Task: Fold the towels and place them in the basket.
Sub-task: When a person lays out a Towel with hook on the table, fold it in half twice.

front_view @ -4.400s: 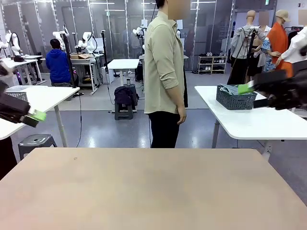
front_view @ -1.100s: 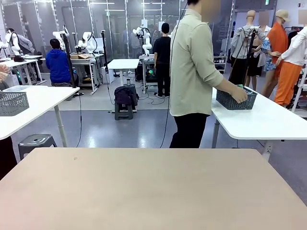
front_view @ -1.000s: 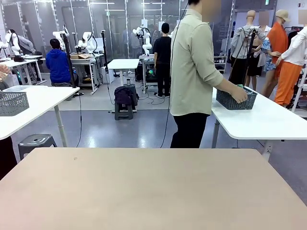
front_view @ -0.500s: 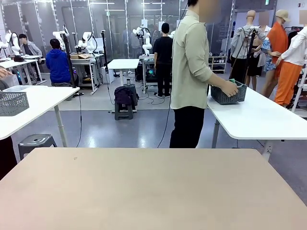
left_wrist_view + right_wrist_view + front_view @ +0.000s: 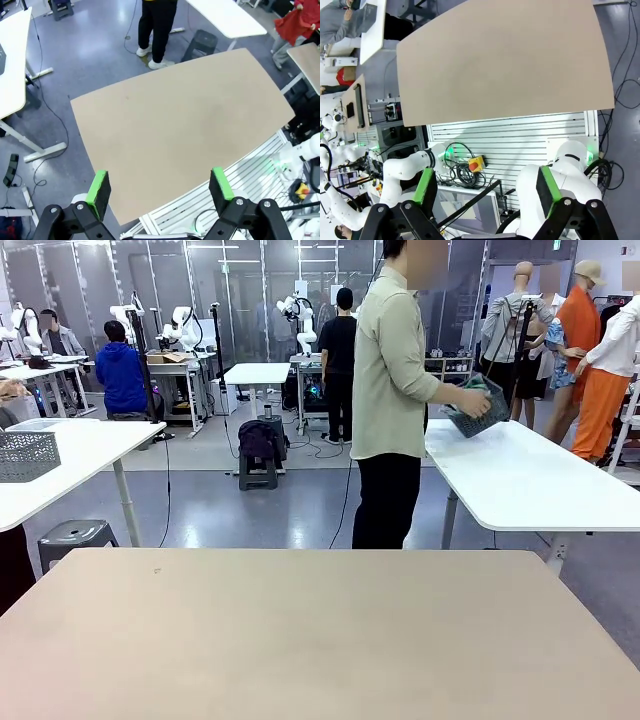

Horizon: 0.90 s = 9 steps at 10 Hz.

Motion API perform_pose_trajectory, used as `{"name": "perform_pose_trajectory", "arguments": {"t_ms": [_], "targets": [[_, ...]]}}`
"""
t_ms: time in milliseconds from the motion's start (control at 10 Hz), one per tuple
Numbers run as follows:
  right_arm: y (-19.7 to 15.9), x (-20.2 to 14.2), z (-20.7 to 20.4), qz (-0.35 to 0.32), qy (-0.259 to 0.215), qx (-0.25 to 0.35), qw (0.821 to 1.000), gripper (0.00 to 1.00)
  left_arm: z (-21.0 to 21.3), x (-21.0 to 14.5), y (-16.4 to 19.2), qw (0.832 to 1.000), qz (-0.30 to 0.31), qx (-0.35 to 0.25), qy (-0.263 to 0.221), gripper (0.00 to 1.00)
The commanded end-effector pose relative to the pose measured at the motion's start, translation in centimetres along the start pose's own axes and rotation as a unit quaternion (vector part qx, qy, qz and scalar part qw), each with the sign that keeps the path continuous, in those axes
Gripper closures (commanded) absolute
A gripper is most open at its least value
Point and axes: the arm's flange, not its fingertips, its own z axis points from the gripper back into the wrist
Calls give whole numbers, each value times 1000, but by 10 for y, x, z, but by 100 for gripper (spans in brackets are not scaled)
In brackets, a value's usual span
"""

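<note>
— While the person (image 5: 392, 390) at the far side holds the dark grey lattice-sided plastic basket (image 5: 482, 410) tilted in hand above the white side table (image 5: 530, 480), our bare beige wooden table (image 5: 300, 640) has nothing on it yet!
— And the grippers?
— Left gripper (image 5: 159, 185) hangs high over that beige top, jaws spread wide, nothing between them. Right gripper (image 5: 486, 185) likewise, wide and empty.
— So where are we?
— Very start, I'd say: the delivery. Towels? Looks like they're inside that basket.
— Next move?
— Wait for cloth laid flat, then both arms come down on a towel's edge.
</note>
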Motion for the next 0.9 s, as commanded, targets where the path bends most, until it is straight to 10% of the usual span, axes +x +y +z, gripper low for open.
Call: {"name": "perform_pose_trajectory", "arguments": {"t_ms": [0,800], "targets": [[0,0,0,1,-1,4,1000,0,0,0,-1,1000,6,11,5,0],[0,0,0,1,-1,4,1000,0,0,0,-1,1000,6,11,5,0]]}}
